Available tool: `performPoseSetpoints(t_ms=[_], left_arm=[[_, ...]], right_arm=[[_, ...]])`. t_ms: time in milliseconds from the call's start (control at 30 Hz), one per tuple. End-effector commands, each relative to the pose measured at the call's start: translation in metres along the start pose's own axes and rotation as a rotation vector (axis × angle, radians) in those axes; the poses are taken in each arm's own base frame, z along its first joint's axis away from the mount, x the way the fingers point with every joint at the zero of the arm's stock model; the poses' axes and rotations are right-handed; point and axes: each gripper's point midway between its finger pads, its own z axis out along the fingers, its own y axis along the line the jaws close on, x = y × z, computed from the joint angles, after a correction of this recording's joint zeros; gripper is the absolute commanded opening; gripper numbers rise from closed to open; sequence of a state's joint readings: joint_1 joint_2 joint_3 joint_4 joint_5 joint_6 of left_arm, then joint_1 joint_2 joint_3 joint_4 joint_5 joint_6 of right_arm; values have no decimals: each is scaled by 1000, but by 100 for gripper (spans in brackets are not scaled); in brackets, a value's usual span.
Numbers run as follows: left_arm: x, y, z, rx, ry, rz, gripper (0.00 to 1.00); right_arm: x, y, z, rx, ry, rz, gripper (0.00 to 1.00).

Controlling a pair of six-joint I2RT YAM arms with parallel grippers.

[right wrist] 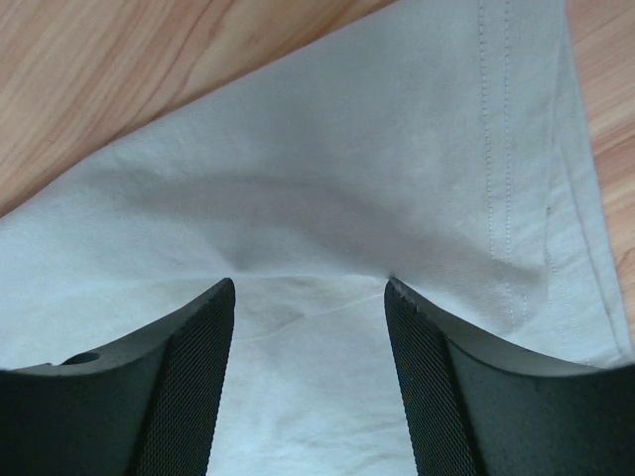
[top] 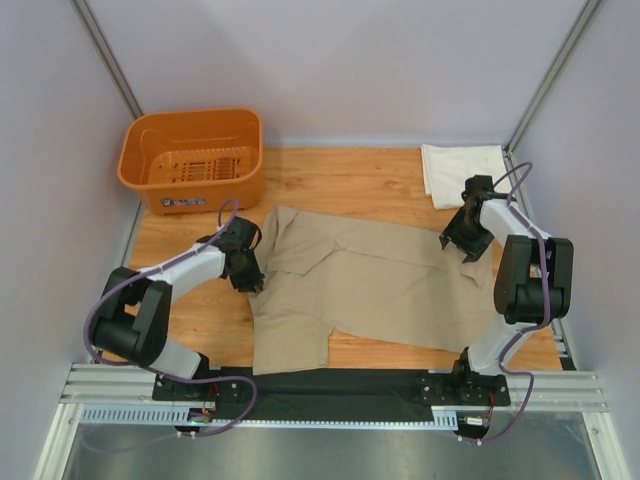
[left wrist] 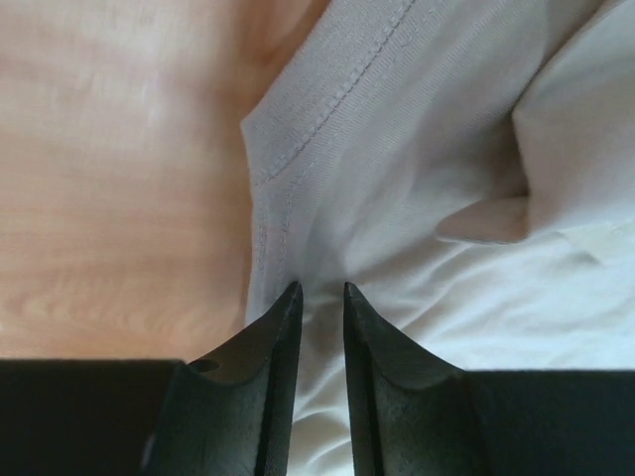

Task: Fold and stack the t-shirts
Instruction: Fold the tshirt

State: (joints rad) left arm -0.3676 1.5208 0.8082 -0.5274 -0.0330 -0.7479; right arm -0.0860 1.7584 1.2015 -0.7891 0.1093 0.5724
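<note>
Tan t-shirt (top: 370, 285) spread flat mid-bench (top: 340, 175). Left gripper (left wrist: 319, 290) at its 9 o'clock edge, jaws slightly open on the cloth. Right gripper (right wrist: 310, 283) at the 3 o'clock hem, jaws wide apart on the fabric. Cream t-shirt (top: 460, 172) folded, far 1 o'clock corner.

Wood worktop (top: 350, 180): orange basket (top: 215, 188) at far-left corner; tan t-shirt (top: 370, 285) spread across mid, left side rumpled; cream-white t-shirt (top: 460, 172) folded at far-right corner, apart from tan.
</note>
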Motion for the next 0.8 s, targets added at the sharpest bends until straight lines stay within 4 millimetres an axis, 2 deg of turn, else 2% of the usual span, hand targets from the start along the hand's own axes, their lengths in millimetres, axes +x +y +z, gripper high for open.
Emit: performPoseSetpoints(t_ms=[0,33,167,233,267,333,367,433,467,500,533,567,633,767], left_arm=[[52,23,-5,-25,111,-57,31],[59,23,-14,-7,100,-23,31],[65,21,-41,48,61,21,34],[57,19,-55,84,8,61,44],[39,14,-70,109,-87,72,47],[12,8,-88,128,-211,139,57],[-14,5,-101,123,-295,133,60],[-46,-5,-108,153,-372,129,61],[-62,-14,-106,172,-362,116,61],[-79,-16,-105,175,-373,90,61],[-89,-23,-88,159,-340,108,59],[-114,-40,-99,182,-382,127,58],[-143,-60,-89,180,-392,166,52],[-179,-81,-73,146,-429,231,46]], right_arm=[[-8,4,-5,-29,-35,-43,64],[-5,1,-5,-23,-29,-47,64],[4,-7,-4,-9,-19,-56,64],[4,-8,-5,-10,-21,-62,65],[2,-8,-5,-8,-22,-67,65],[-4,-6,-7,-2,-35,-80,65],[-7,-7,-8,3,-40,-81,65],[-11,-7,-6,15,-38,-82,65],[-14,-5,-8,9,-47,-76,65],[-16,-4,-7,8,-46,-72,66],[-16,-4,-6,7,-43,-69,65],[-19,-1,-6,0,-48,-62,66],[-19,2,-3,-9,-37,-60,66],[-23,6,0,-14,-32,-58,66]])
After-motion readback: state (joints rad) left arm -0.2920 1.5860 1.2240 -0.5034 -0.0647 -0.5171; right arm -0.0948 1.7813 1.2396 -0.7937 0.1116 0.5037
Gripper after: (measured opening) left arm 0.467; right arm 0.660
